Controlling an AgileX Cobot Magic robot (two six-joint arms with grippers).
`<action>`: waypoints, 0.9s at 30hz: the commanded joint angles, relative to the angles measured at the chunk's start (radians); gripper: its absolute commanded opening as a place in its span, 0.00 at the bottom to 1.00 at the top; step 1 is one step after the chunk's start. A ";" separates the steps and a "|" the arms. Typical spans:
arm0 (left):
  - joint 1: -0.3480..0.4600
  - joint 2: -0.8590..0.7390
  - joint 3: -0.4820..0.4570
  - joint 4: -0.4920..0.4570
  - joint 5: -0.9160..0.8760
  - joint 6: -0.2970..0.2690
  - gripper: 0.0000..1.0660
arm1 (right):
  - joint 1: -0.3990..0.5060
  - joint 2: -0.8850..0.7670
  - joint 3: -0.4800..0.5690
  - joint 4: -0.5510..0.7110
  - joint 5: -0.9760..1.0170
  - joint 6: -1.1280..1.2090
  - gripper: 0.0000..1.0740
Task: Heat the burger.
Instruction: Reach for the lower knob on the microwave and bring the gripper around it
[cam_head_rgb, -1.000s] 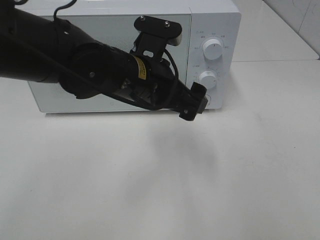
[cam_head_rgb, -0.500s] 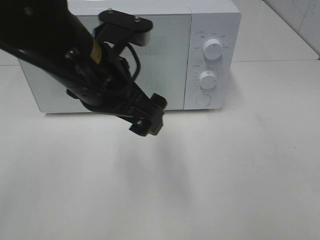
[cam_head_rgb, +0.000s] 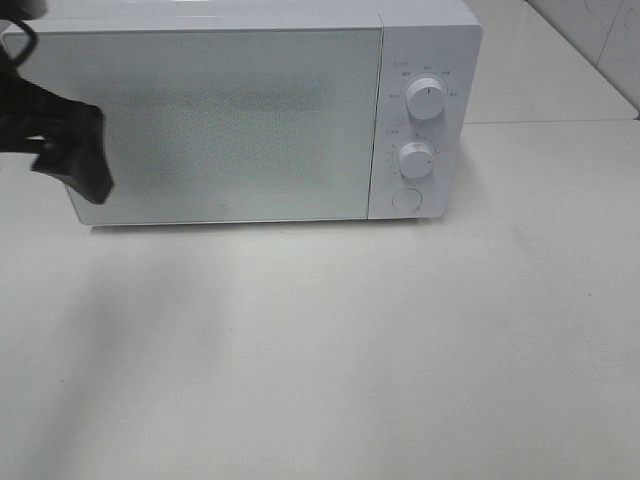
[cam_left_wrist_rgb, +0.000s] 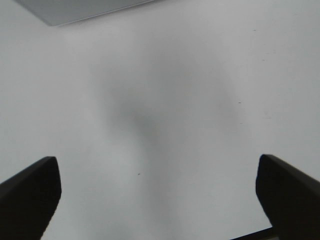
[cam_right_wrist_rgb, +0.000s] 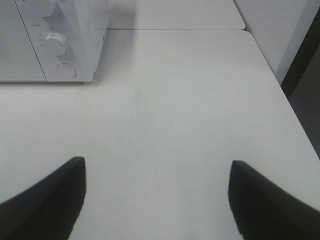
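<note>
The burger is out of view in every frame. A white microwave (cam_head_rgb: 220, 110) stands at the back of the table with its door shut. Only the black tip of my left gripper (cam_head_rgb: 75, 160) shows in the exterior view, at the far left edge in front of the microwave's left end. In the left wrist view the left gripper (cam_left_wrist_rgb: 159, 175) is open over bare tabletop, nothing between its fingers. My right gripper (cam_right_wrist_rgb: 157, 172) is also open and empty, over the table to the right of the microwave (cam_right_wrist_rgb: 65, 35).
The microwave's panel carries an upper knob (cam_head_rgb: 426, 98), a lower knob (cam_head_rgb: 414, 158) and a round button (cam_head_rgb: 406, 200). The white table (cam_head_rgb: 400, 340) spreads out in front. Its right edge (cam_right_wrist_rgb: 280, 95) runs beside a dark gap.
My left arm has swung leftward from in front of the microwave's control panel to the far left edge of the view. The microwave has not moved.
</note>
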 joint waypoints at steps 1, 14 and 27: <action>0.069 -0.032 -0.003 -0.036 0.053 0.034 0.92 | -0.003 -0.026 0.002 0.000 -0.005 -0.004 0.71; 0.180 -0.264 0.115 -0.031 0.152 0.038 0.92 | -0.003 -0.026 0.002 0.000 -0.005 -0.004 0.71; 0.180 -0.625 0.455 -0.009 0.160 0.038 0.92 | -0.003 -0.026 0.002 0.000 -0.005 -0.004 0.71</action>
